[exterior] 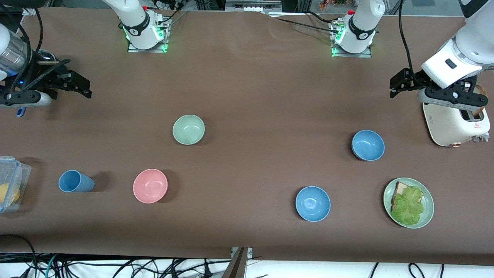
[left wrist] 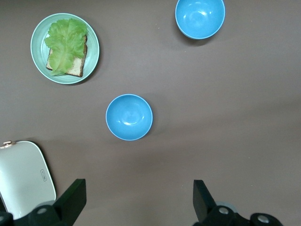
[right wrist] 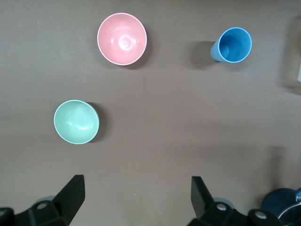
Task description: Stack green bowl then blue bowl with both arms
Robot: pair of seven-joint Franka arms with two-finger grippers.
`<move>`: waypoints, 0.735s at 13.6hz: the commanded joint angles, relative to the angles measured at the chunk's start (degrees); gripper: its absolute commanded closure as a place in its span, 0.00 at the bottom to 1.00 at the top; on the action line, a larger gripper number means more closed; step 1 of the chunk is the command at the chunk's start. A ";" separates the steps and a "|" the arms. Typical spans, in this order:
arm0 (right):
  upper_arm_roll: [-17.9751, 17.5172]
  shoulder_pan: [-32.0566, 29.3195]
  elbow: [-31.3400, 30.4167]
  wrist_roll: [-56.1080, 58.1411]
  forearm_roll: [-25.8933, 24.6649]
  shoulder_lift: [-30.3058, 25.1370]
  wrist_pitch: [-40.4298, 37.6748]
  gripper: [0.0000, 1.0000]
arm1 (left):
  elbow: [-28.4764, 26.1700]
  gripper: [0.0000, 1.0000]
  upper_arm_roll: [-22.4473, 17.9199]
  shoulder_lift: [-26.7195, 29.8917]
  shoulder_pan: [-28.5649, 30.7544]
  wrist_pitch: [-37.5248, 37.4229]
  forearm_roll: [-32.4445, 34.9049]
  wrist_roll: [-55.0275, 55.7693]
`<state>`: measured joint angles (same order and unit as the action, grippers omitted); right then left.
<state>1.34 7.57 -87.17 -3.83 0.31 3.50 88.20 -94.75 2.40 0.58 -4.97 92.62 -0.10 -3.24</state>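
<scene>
Two blue bowls (exterior: pixel 313 203) (exterior: pixel 367 145), one green bowl (exterior: pixel 188 129).

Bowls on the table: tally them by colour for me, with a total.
green bowl: 1
pink bowl: 1
Blue: 2, the blue bowl and the brighter blue bowl
Total: 4 bowls

Layout of the table (exterior: pixel 247 88), seen from the front camera.
Toward the right arm's end: green bowl (exterior: pixel 188 129) farthest from the camera; a third bowl (exterior: pixel 150 185) nearer; cup (exterior: pixel 76 181) beside it; box (exterior: pixel 9 183) at the table's end. Toward the left arm's end: toaster (exterior: pixel 455 125) farthest; blue bowl (exterior: pixel 367 145) nearer; a fourth bowl (exterior: pixel 312 203) and plate (exterior: pixel 429 208), with lettuce (exterior: pixel 408 204) on bread (exterior: pixel 399 189), nearest.
</scene>
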 commanded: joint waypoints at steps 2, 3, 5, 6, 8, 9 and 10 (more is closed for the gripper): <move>-0.20 -0.54 -0.46 0.41 -0.05 -0.51 0.57 0.00 | 1.67 0.00 0.23 -0.67 0.22 -1.13 1.50 0.08; -0.29 -0.54 -0.46 0.23 -0.05 -0.60 0.39 0.00 | 1.67 0.00 0.15 -0.67 0.31 -1.13 1.50 -0.01; -0.29 -0.63 -0.46 0.23 -0.05 -0.60 0.74 0.00 | 1.67 0.00 0.23 -0.67 0.31 -0.87 1.59 -0.10; -0.29 -0.63 -0.46 0.23 0.04 -0.51 0.74 0.00 | 1.67 0.00 0.24 -0.76 0.31 -0.87 1.59 -0.10; -0.20 -0.63 -0.46 0.23 0.04 -0.51 0.57 0.00 | 1.67 0.00 0.15 -0.67 0.31 -0.95 1.50 -0.10; -0.20 -0.63 -0.46 0.23 0.04 -0.51 0.39 0.00 | 1.67 0.00 0.06 -0.67 0.31 -0.95 1.50 -0.10; 0.32 -0.63 -0.54 0.32 0.04 -0.51 0.22 0.00 | 1.67 0.00 0.06 -0.67 0.31 -0.95 1.50 -0.10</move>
<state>1.49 7.55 -87.18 -3.83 0.31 3.50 88.44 -94.71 2.38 0.52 -4.73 92.62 -0.10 -3.24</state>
